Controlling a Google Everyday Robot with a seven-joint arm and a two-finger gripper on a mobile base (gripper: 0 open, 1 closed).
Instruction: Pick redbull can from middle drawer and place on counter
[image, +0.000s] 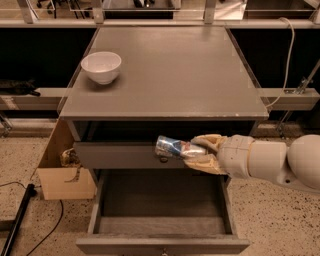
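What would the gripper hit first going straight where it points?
The gripper, holding the redbull can, points left; its way looks free until maybe the cardboard box, but depth is unclear.
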